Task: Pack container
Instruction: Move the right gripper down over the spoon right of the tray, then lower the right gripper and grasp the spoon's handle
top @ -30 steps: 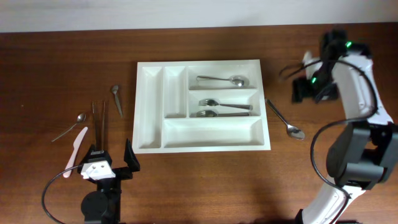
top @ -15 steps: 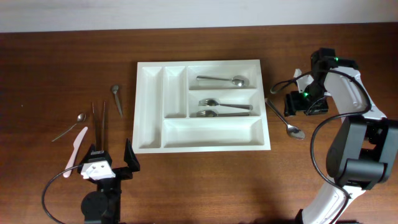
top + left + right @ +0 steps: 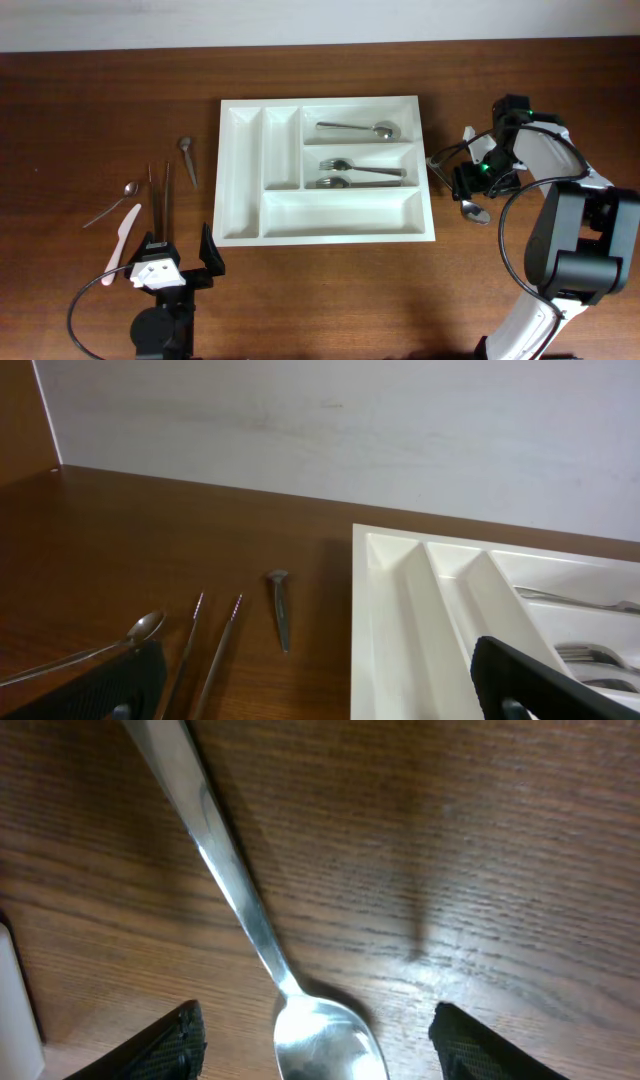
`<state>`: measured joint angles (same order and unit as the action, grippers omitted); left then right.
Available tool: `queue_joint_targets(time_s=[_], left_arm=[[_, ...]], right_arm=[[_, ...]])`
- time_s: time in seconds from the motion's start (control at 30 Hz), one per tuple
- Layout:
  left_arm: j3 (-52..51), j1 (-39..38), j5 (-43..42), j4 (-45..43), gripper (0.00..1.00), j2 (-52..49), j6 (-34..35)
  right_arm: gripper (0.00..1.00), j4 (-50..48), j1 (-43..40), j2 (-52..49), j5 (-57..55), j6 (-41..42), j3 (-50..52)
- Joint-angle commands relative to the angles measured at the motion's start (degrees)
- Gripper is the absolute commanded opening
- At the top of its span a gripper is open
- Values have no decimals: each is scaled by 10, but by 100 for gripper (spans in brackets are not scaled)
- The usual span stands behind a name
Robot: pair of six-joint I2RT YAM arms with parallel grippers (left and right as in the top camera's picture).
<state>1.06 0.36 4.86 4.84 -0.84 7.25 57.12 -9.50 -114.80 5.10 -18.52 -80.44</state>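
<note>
Right of the container (image 3: 340, 212), the right hand (image 3: 320, 1038) spreads wide astride a spoon (image 3: 238, 910).

The container (image 3: 327, 238) sits mid-surface (image 3: 90, 100), with forks (image 3: 345, 181) in its right compartments. A spoon (image 3: 473, 211) lies just right of it, and thin sticks (image 3: 167, 190) lie well left.

The counter (image 3: 100, 100) is dark wood with clear grain and a soft sheen. The tray (image 3: 340, 212) is smooth white plastic, slightly glossy. The spoon (image 3: 235, 890) is polished, reflective metal. The right fingers (image 3: 175, 1040) are black and matt, finely textured. The knife (image 3: 123, 235) looks like pale pink plastic.
</note>
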Motion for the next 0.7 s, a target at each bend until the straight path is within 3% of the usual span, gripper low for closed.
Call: queue_joint_targets(time_s=[0.0,0.37,0.67], left_arm=[[-4,2,-6,-1,99,5,-9],[-4,2,-6,-1,99,5,-9],[-4,2,-6,-1,99,5,-9]], right_arm=[[71,-7,1,0,11,-24,3],[63,-45,1,-1,50,-117,3],[64,-53,1,-1,50,-118,3]])
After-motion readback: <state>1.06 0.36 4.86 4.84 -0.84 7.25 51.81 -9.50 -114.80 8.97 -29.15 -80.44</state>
